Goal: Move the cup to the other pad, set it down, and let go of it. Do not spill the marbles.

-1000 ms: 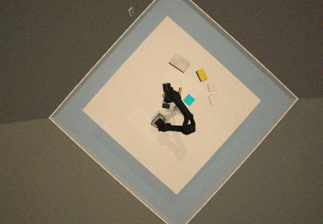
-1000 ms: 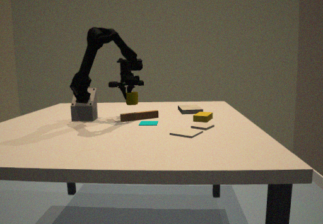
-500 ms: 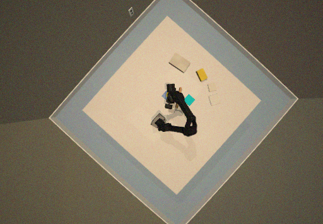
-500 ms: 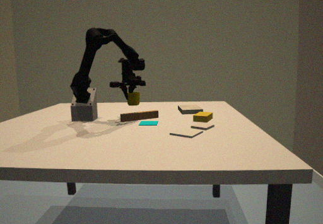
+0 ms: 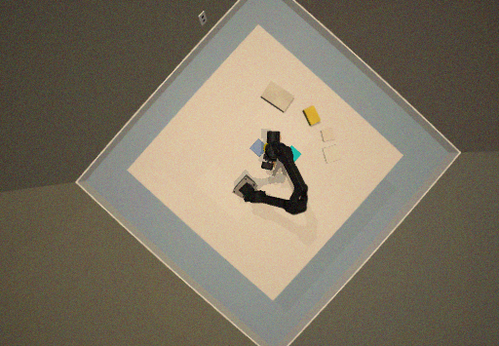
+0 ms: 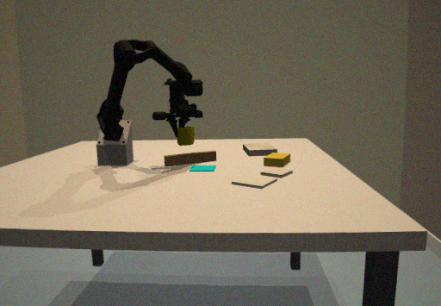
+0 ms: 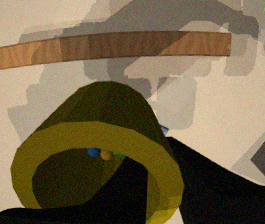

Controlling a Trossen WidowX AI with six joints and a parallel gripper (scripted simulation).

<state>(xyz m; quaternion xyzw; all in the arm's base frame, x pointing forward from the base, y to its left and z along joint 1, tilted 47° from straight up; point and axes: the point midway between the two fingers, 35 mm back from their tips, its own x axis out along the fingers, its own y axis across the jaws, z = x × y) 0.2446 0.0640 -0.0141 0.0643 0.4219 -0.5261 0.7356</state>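
The dark yellow cup (image 6: 185,135) (image 7: 100,102) hangs in the air, above the height of the wooden bar. My gripper (image 6: 180,132) is shut on its wall, one finger inside the cup. In the wrist view a blue marble (image 7: 94,152), an orange marble (image 7: 106,155) and a bit of green show inside. The cyan pad (image 5: 295,154) (image 6: 202,168) lies partly under the arm in the overhead view. The blue pad (image 5: 257,147) (image 7: 165,130) lies on the other side of the gripper; only a corner shows beside the cup in the wrist view.
A low wooden bar (image 6: 189,159) (image 7: 133,44) stands on the table, mostly hidden by the arm from overhead. Farther off are a yellow block (image 5: 312,115) (image 6: 276,159), a beige box (image 5: 277,96) (image 6: 259,148) and two thin pale tiles, one small (image 5: 327,134) and one larger (image 5: 332,153).
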